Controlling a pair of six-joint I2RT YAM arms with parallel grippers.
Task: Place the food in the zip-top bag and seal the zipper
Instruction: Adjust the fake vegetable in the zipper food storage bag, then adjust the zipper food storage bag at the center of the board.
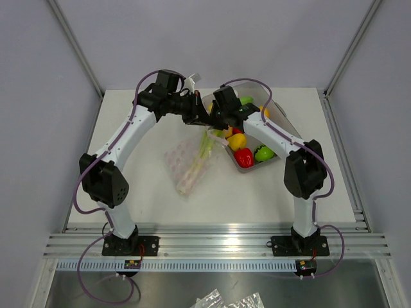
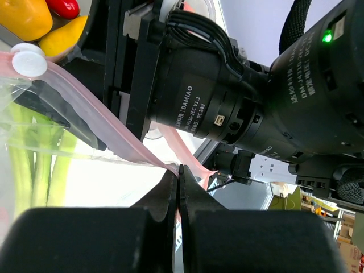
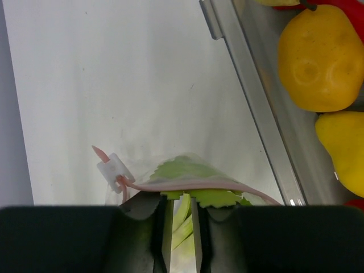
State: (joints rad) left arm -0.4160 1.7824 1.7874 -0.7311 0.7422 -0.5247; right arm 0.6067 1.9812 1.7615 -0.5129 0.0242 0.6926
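**Counter [image 1: 295,186] with two arms meeting at upper centre.** The left arm [image 1: 128,138] and right arm [image 1: 276,131] converge over the mouth of the zip-top bag [image 1: 189,163]. The bag trails down towards the middle of the frame, left of the grey tray [image 3: 249,96]. Most of the food [image 1: 244,156] lies in that tray. One green leafy vegetable [image 3: 176,168] is already inside the bag.

The left jaws are pressed together on the zipper [image 2: 96,116]. The right jaws are drawn close on the bag's rim just under the strip, with only a thin slit between them.

*Handling.* The film is probably light, limp and slippery, and likely to sag shut. The stiffer zipper strip is the surest place to grip.

*Views.* Only the overhead view shows the bag's whole length and the tray's contents. Only the left wrist view shows the pinch on the strip. Only the right wrist view shows the mouth bowed open over the leaf.
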